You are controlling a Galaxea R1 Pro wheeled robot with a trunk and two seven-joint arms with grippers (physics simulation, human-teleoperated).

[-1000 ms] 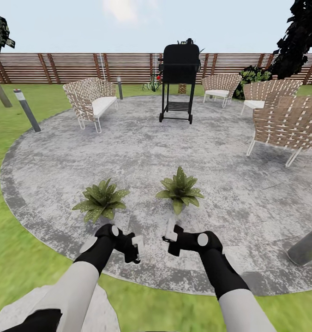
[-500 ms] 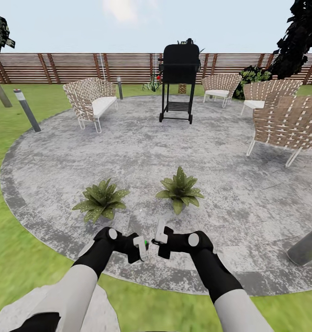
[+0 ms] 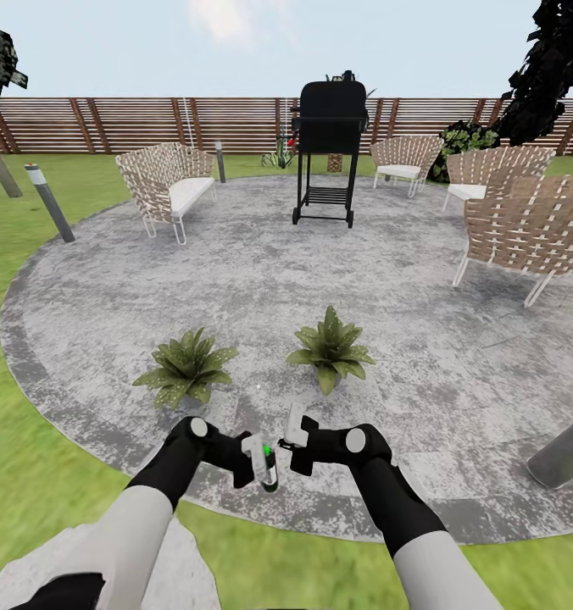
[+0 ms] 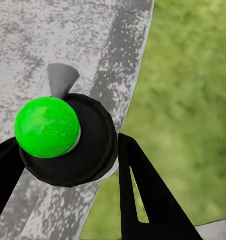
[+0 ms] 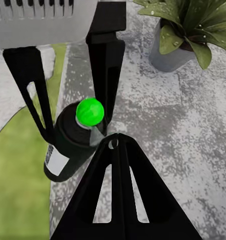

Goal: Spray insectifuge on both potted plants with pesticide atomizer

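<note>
While gripped by the left gripper (image 3: pixel 262 462), the pesticide atomizer (image 3: pixel 269 468) stands upright — patio-edge.

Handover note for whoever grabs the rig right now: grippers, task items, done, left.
Left gripper: shut on the pesticide atomizer, bottle between its fingers with the green tip up.
Right gripper: close beside the bottle, holding nothing; open or shut, cannot tell.
Potted plants: left plant and right plant, both on the patio just ahead of the grippers. The right wrist view shows droplet-like specks on the leaves of one plant, but cover cannot be judged.
Done: atomizer is in hand.
Left: aim the tip at each plant and spray until both are fully covered.
</note>
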